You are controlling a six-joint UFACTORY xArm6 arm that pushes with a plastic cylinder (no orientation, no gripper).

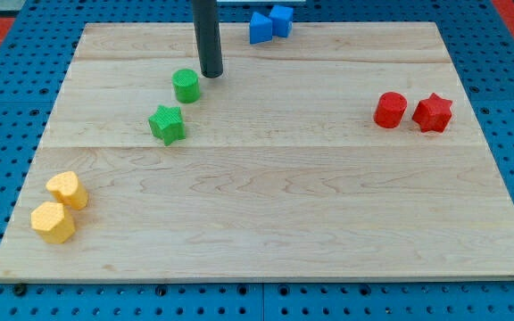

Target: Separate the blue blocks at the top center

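Note:
Two blue blocks touch each other at the view's top centre, at the board's far edge: a triangular one (260, 28) on the left and a blue cube (282, 20) on the right. My tip (211, 74) rests on the board to the left of and below them, about a block's width apart from the triangular one. A green cylinder (186, 86) lies just below and left of my tip, nearly touching it.
A green star block (167, 124) lies below the green cylinder. A red cylinder (389, 110) and a red star block (433, 112) sit at the right. Two yellow blocks (67, 190) (53, 222) lie at the bottom left. The wooden board (284, 205) lies on blue pegboard.

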